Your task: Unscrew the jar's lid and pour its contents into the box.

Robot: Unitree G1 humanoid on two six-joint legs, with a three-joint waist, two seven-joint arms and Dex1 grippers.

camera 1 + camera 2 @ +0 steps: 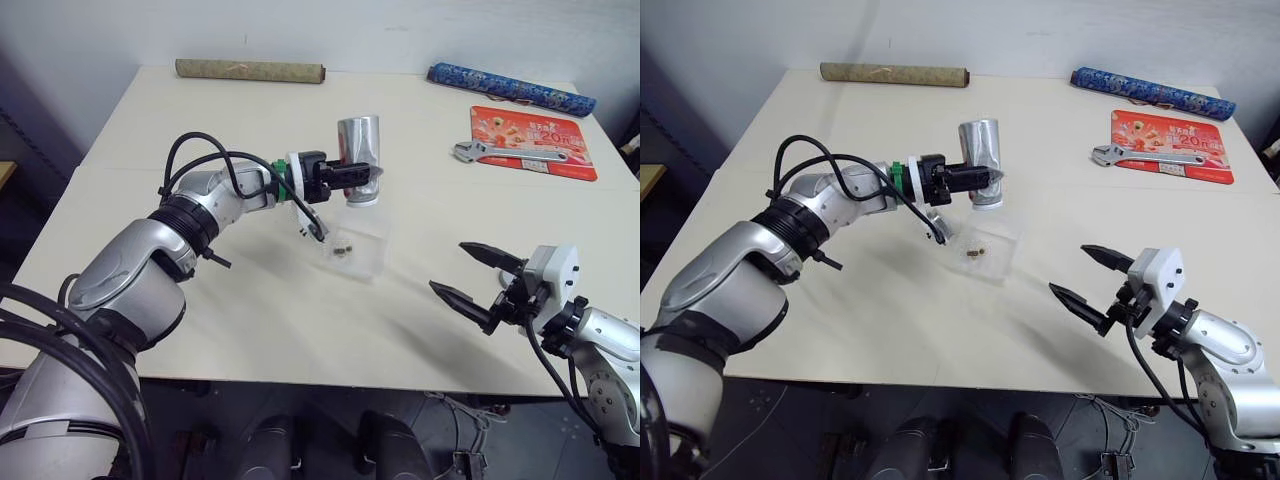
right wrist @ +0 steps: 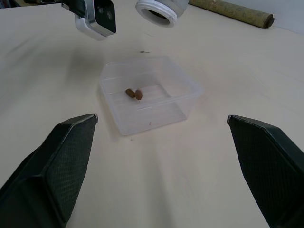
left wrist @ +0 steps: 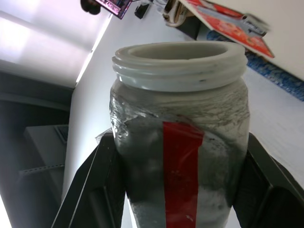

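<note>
My left gripper [image 1: 366, 172] is shut on the jar [image 1: 358, 138] and holds it mouth-down over the box [image 1: 368, 262]. The left wrist view shows the jar [image 3: 180, 156] with an open white threaded rim and a red stripe, a black finger on each side. Two small brown pellets, the contents [image 2: 134, 93], lie inside the clear box [image 2: 190, 97]. The jar's mouth [image 2: 156, 10] hangs just above the box's far side. The lid is partly hidden behind my right gripper. Near the table's front right, my right gripper [image 1: 447, 266] stands open with nothing between its fingers, pointing toward the box.
A red flat packet [image 1: 545, 128] with a silver wrench [image 1: 510, 152] on it lies at the back right. A blue roll [image 1: 510, 90] and a tan roll [image 1: 250, 70] lie along the table's far edge.
</note>
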